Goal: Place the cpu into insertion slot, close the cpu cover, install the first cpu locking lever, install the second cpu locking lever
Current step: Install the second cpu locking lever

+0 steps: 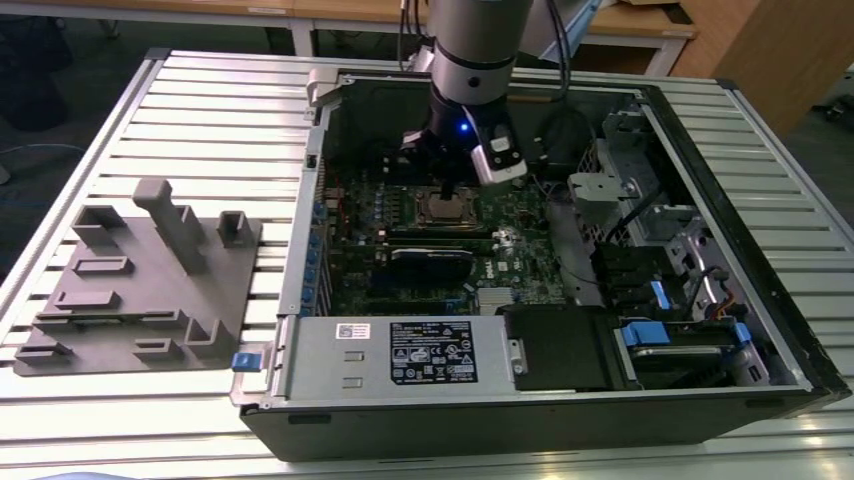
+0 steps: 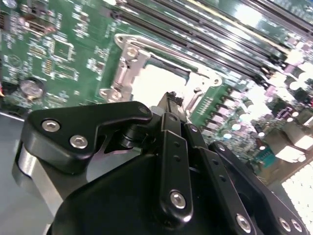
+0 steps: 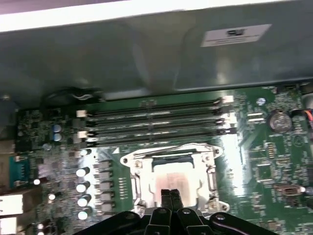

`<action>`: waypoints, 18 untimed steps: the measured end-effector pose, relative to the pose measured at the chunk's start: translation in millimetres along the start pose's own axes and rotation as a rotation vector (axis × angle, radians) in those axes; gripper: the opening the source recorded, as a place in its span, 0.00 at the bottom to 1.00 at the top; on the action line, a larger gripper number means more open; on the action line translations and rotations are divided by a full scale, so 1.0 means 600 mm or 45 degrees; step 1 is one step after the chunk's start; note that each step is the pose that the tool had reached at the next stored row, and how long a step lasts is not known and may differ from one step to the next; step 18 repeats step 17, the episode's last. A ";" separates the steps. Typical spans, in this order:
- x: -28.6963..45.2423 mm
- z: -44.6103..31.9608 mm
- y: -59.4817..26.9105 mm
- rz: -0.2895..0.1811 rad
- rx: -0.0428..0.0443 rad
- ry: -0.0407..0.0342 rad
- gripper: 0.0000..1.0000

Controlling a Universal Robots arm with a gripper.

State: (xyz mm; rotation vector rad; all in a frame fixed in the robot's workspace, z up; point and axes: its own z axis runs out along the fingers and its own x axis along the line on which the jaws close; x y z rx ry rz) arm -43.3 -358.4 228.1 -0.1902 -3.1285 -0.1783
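So: gripper (image 3: 169, 196) sat right over the insertion slot (image 1: 442, 207), fingers pressed together, holding nothing.
Exterior view had the socket at frame centre, on the green motherboard (image 1: 400, 230) inside the open PC case (image 1: 747, 210), arm reaching down onto it. First wrist view showed the cpu cover (image 3: 210, 169) lying flat around a pale cpu (image 3: 171, 181), fingertips at its near edge; contact unclear. Grey fixture block (image 1: 140, 280) lay at left on the slatted table (image 1: 214, 110).
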 end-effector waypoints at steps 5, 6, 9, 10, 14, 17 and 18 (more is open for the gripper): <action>-0.008 0.000 0.001 0.003 0.001 -0.0006 0.11; -0.008 0.000 0.001 0.003 0.002 -0.0006 0.11; -0.008 0.000 0.001 0.003 0.004 -0.0021 0.11; -0.008 0.000 0.001 0.003 0.006 -0.0044 0.11; -0.008 0.000 0.001 0.002 0.008 -0.0071 0.11; -0.008 0.000 0.001 0.002 0.008 -0.0081 0.11; -0.008 0.000 0.001 0.002 0.008 -0.0081 0.11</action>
